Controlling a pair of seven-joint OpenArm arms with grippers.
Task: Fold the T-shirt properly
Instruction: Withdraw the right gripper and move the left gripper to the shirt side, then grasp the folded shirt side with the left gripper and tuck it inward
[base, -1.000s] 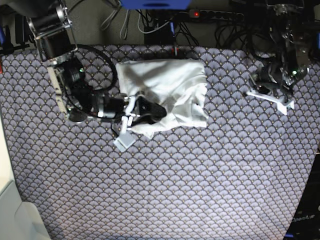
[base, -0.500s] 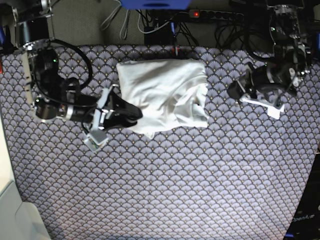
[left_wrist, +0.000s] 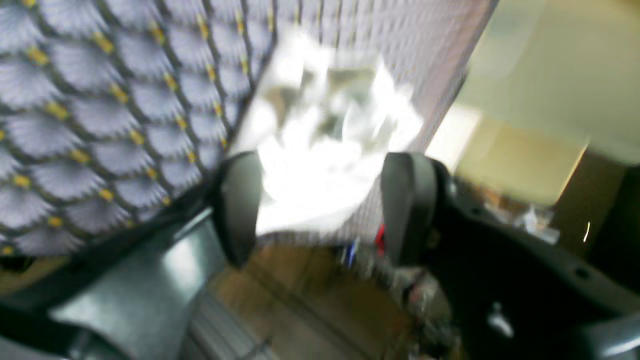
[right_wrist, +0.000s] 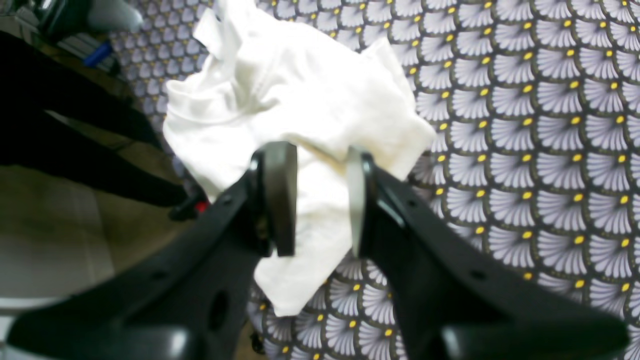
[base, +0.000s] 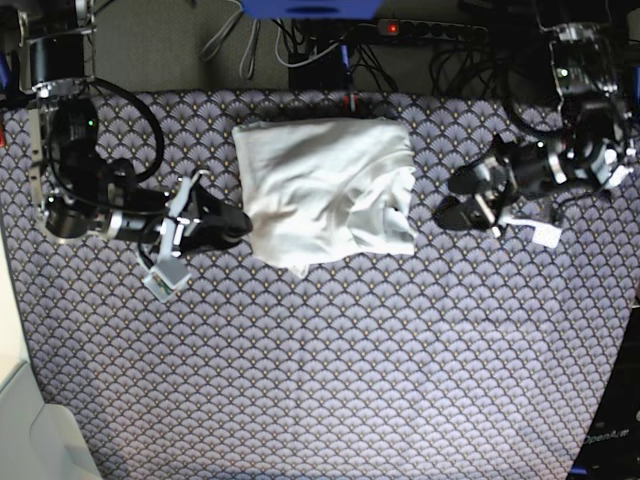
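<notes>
T-shirt (base: 328, 190) cloth lies folded into a rough rectangle on the upper middle of the patterned tablecloth (base: 330, 380), wrinkled, with a loose corner poking out at its lower left edge.

Going left to right in the base view: the right gripper (base: 232, 222) sits just beside the shirt's left edge, its dark fingers pointing toward the cloth and stopping at or very near the hem; from above it is hard to say whether the tips touch the fabric. The right wrist view shows its jaws spread, the two pads (right_wrist: 280, 197) standing apart with a clear gap between them, and nothing pinched. The white shirt (right_wrist: 295, 125) lies beyond and below the fingertips, filling the gap as background, bunched and creased, one flap trailing down toward the camera.

In the middle, the shirt rests flat on the table with no gripper on it.

On the right, the left gripper (base: 455, 200) hovers a short way off the shirt's right edge, with patterned cloth showing between them. The blurred left wrist view shows its jaws spread as well, the two dark fingers (left_wrist: 239, 205) wide apart and empty, with the bright white shirt (left_wrist: 325, 150) seen between them, farther off on the table.
</notes>
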